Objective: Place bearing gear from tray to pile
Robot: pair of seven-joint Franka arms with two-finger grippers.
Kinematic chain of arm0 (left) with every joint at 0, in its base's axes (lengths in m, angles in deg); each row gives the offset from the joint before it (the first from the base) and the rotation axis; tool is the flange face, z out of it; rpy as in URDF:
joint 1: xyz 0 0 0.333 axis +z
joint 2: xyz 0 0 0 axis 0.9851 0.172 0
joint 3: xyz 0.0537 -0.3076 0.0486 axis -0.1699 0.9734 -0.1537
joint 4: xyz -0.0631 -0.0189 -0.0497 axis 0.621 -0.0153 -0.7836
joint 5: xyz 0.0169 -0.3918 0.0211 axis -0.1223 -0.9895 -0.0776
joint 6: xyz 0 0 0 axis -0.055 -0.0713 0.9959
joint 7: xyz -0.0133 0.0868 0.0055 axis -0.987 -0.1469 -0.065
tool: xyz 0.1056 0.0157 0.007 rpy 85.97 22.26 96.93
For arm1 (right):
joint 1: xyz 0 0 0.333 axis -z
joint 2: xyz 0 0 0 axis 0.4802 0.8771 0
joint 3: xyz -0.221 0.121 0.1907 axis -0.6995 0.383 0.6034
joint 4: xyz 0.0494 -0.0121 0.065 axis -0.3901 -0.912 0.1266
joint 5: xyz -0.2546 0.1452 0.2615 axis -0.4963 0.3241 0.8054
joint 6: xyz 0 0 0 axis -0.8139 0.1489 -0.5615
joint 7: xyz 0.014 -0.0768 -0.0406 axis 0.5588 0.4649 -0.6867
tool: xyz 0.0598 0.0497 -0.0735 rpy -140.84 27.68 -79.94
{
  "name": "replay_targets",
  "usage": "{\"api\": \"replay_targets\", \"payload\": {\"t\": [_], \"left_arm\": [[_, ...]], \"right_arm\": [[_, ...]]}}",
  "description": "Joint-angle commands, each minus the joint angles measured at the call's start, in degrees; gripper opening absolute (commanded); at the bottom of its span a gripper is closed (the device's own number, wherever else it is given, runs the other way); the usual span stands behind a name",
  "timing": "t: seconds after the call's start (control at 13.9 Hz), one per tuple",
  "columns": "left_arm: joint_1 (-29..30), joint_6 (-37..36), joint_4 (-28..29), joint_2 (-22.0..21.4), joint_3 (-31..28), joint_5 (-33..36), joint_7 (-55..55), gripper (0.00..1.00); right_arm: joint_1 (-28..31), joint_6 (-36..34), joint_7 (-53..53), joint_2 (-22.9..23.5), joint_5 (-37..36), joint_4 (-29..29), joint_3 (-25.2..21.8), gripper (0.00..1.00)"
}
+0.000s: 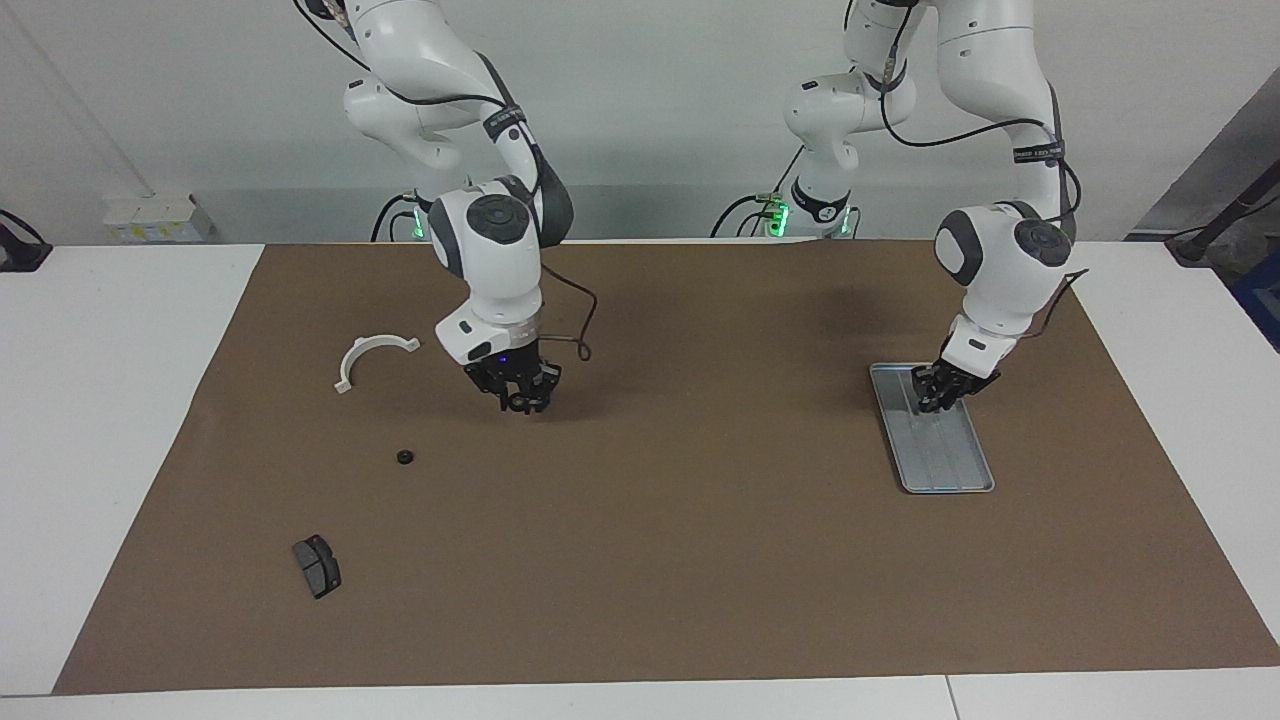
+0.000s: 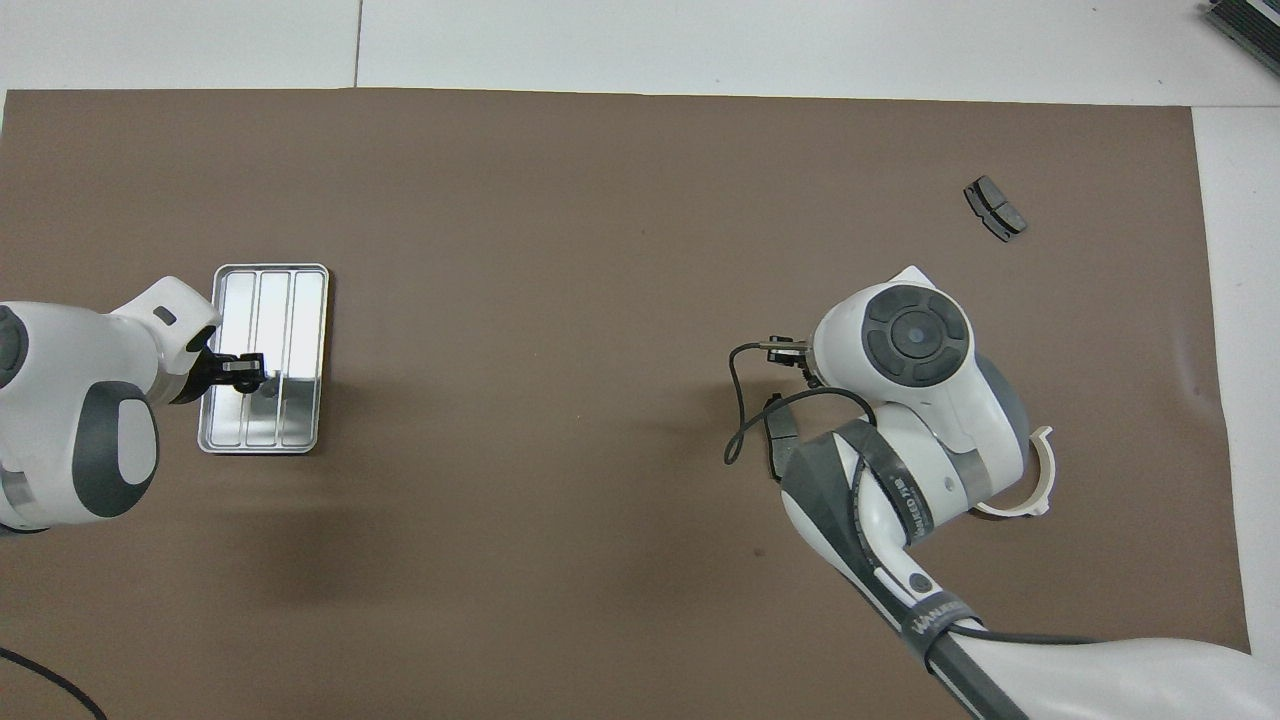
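Note:
The silver-grey ridged tray (image 1: 940, 465) (image 2: 262, 300) lies toward the left arm's end of the table, and nothing shows on its bare part. A small black round gear (image 1: 404, 457) lies on the brown mat between the white half-ring bracket (image 1: 372, 358) (image 2: 1040, 478) and a dark grey brake pad (image 1: 316, 566) (image 2: 995, 208). The right arm's wrist hides the gear in the overhead view. My right gripper (image 1: 524, 400) is partly closed, raised over bare mat beside the bracket and gear. My left gripper (image 1: 943, 397) (image 2: 240, 372) is low over the tray's end nearer the robots.
The brown mat (image 1: 680, 520) covers most of the white table. A cable loops off the right wrist (image 2: 745, 400). The pile's parts lie well apart toward the right arm's end.

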Motion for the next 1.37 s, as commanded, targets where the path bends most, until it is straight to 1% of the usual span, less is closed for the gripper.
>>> {"api": "replay_targets", "payload": {"t": [0.0, 0.29, 0.43, 0.72, 0.79, 0.94, 1.01, 1.08, 1.15, 1.22, 1.3], "left_arm": [[-2.89, 0.28, -3.46, 1.87, 0.11, -0.17, 5.17, 0.13], [-8.42, 0.37, -4.43, 2.22, 0.02, -0.17, 15.72, 0.13], [-11.67, 0.72, -4.43, 2.22, 0.02, -0.17, 21.42, 0.13], [-17.57, 0.99, -4.35, 2.13, 0.02, -0.17, 30.49, 0.13], [-19.14, 0.99, -4.35, 2.13, 0.02, -0.17, 32.33, 0.13], [-23.27, 1.34, -4.35, 2.04, 0.02, -0.17, 37.6, 0.13], [-25.29, 1.77, -4.35, 2.04, 0.02, -0.17, 39.45, 0.15], [-27.49, 2.65, -4.0, 2.04, 0.02, -0.17, 40.69, 0.2], [-29.25, 3.35, -3.82, 1.96, 0.02, -0.17, 41.74, 0.29], [-30.57, 3.62, -3.82, 1.96, 0.11, -0.17, 43.06, 0.47], [-31.54, 4.49, -3.91, 2.04, 0.11, -0.17, 44.64, 0.54]], "right_arm": [[6.8, 2.99, -7.09, -2.5, -0.32, -4.76, 0.74, 0.0], [16.12, 5.73, -16.86, -1.1, -0.32, -4.76, 0.74, 0.0], [20.17, 5.64, -20.81, -1.01, -0.23, -4.76, 0.74, 0.0], [25.62, 6.43, -27.93, 0.57, 6.44, -4.59, 0.74, 0.0], [26.77, 8.26, -29.43, 1.36, 6.88, -4.59, 0.74, 0.0], [28.0, 9.77, -29.8, 2.24, 6.89, -4.41, 0.74, 0.01], [28.62, 10.82, -29.89, 2.59, 6.89, -4.41, 0.74, 0.02], [29.5, 11.61, -29.89, 3.2, 6.89, -4.41, 0.74, 0.04], [29.94, 11.71, -30.23, 3.47, 6.89, -4.41, 0.74, 0.15], [29.95, 11.71, -30.59, 3.56, 6.89, -4.32, 0.74, 0.46], [29.95, 11.53, -30.5, 3.65, 6.89, -3.71, 0.74, 0.92]]}}
